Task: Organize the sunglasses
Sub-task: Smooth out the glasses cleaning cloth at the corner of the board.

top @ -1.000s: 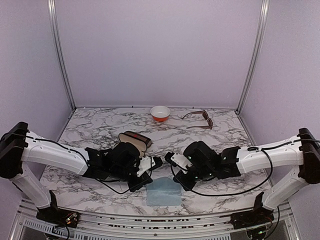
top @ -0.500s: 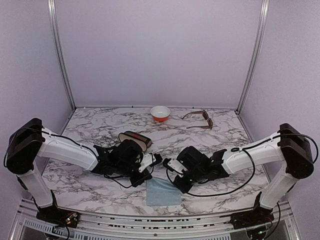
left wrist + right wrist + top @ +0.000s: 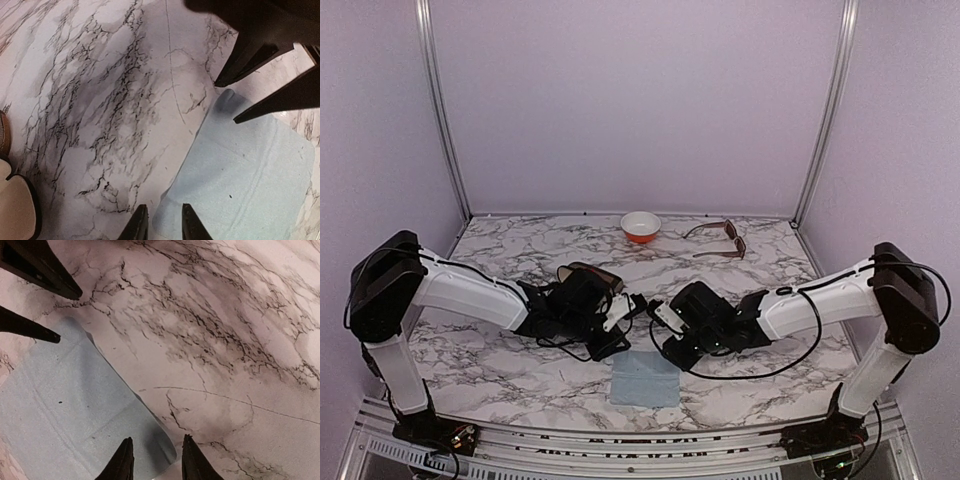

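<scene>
On the marble table (image 3: pixel 520 360) a blue cloth (image 3: pixel 645 380) lies at 6 o'clock, and above its far corners my left gripper (image 3: pixel 162 222) and right gripper (image 3: pixel 154 457) hang slightly parted, both empty. Well back at 1 o'clock lie the brown sunglasses (image 3: pixel 718 241), long axis 9-to-3, nearer my right gripper.

Overhead cam: high at the near edge, looking down and forward across my white marble-patterned table (image 3: pixel 520 250). 2 wrist cams: close, facing down. All 3 views share the pale blue rectangular cloth (image 3: pixel 645 378).
</scene>
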